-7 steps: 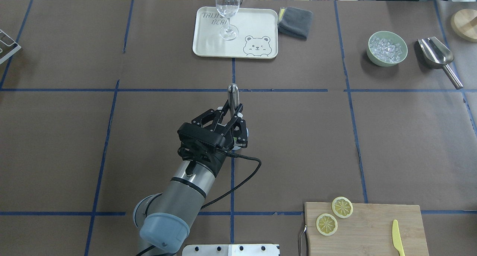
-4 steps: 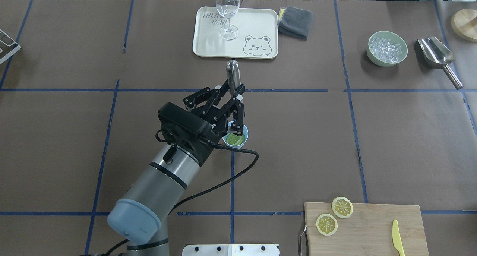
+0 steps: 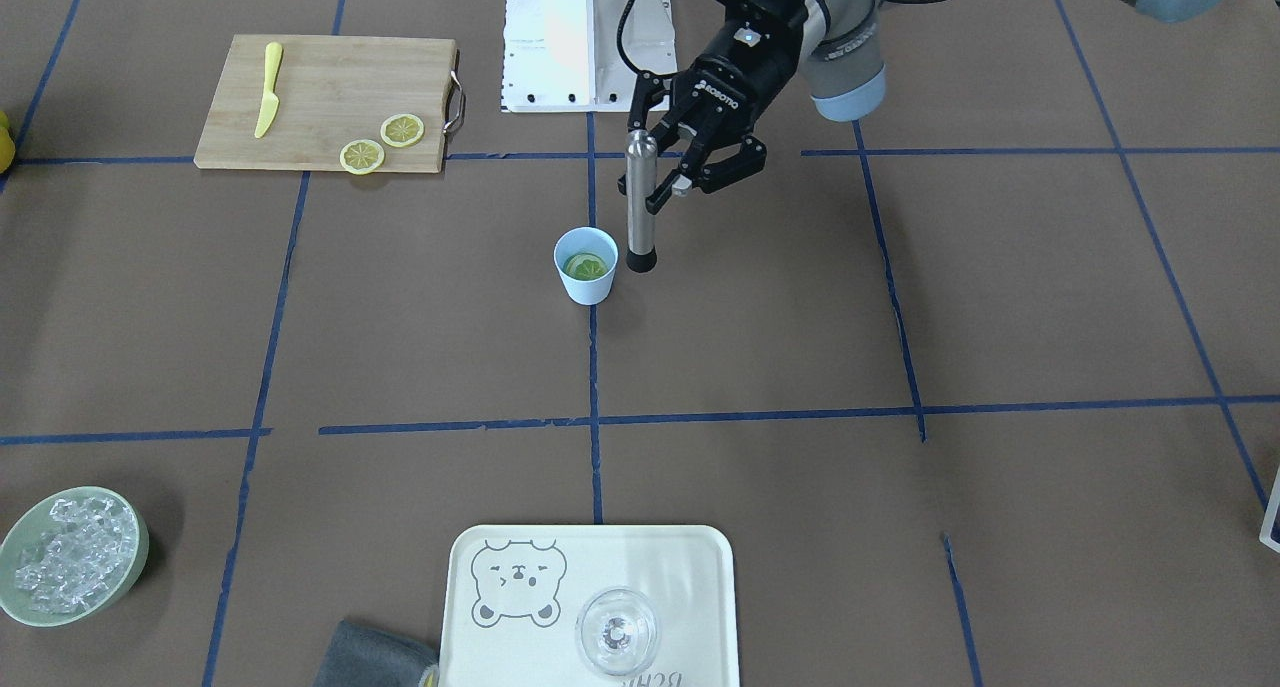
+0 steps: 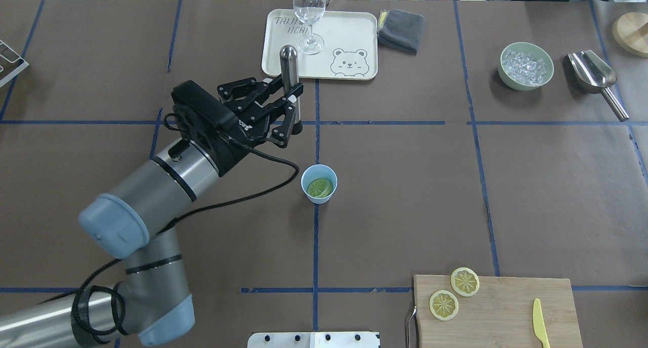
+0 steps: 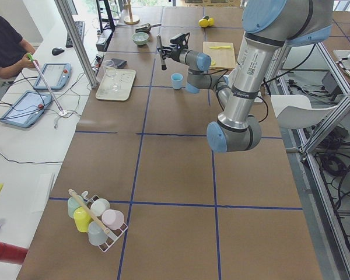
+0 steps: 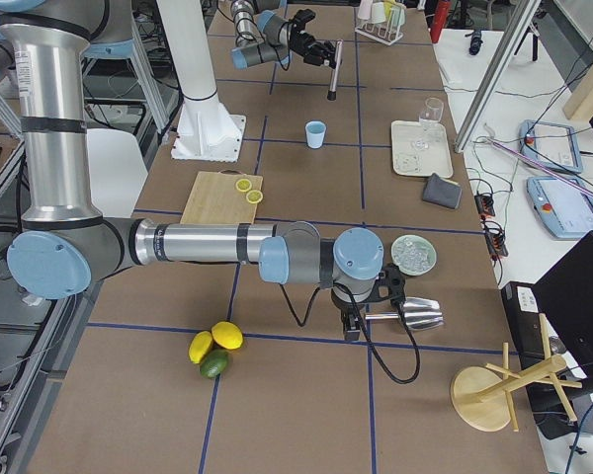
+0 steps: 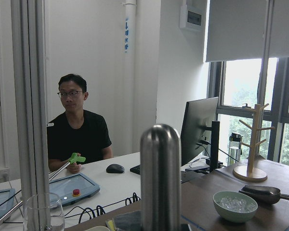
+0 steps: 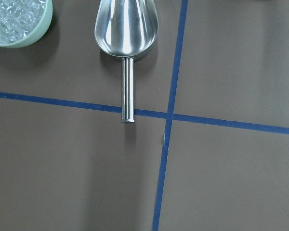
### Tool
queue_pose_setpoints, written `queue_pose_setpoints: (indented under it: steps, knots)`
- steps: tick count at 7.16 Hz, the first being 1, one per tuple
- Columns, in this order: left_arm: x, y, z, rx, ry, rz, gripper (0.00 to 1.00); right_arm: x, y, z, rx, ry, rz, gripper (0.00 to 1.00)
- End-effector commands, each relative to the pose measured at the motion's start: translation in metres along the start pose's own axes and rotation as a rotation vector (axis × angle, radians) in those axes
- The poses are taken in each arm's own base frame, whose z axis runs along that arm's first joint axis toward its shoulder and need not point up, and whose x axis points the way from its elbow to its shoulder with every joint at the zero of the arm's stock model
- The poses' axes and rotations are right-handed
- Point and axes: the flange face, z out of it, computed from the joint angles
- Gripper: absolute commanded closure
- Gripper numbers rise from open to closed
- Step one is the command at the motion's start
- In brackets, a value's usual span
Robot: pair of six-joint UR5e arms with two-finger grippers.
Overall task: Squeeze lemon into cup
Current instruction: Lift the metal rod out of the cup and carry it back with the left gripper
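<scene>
The light-blue cup stands near the table's middle with a lemon slice lying flat inside it; cup and slice also show in the front view. My left gripper is shut on an upright steel muddler with a black tip, held above the table beyond and left of the cup. In the front view the gripper holds the muddler beside the cup. My right gripper hovers over a scoop; it is open.
Two more lemon slices and a yellow knife lie on the cutting board at front right. A tray with a wine glass, a grey cloth, an ice bowl and a scoop stand at the back.
My left gripper has lifted the muddler from over the cup and carried it a short way towards the back left. The cup with the slice inside is now uncovered.
</scene>
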Motion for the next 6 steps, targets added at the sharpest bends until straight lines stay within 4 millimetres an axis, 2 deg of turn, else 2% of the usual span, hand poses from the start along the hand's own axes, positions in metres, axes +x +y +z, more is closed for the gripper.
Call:
queue_pose_setpoints:
  steps: [1, 2, 3, 4, 6]
  knots:
    - [-0.080, -0.012, -0.040, -0.207, 0.148, -0.030, 1.00, 0.000, 0.000, 0.000, 0.001, 0.000, -0.001, 0.00]
    - [-0.098, -0.016, -0.069, -0.312, 0.157, -0.028, 1.00, 0.000, 0.000, -0.001, 0.002, 0.000, 0.000, 0.00]
    - [-0.103, -0.011, -0.087, -0.441, 0.123, -0.039, 1.00, 0.000, 0.000, -0.001, 0.003, 0.000, -0.001, 0.00]
    - [-0.105, -0.003, -0.092, -0.603, 0.087, -0.065, 1.00, 0.000, 0.000, -0.002, 0.004, 0.002, 0.000, 0.00]
    - [-0.126, -0.008, -0.090, -0.791, -0.079, -0.197, 1.00, -0.001, 0.000, -0.007, 0.014, 0.005, -0.003, 0.00]
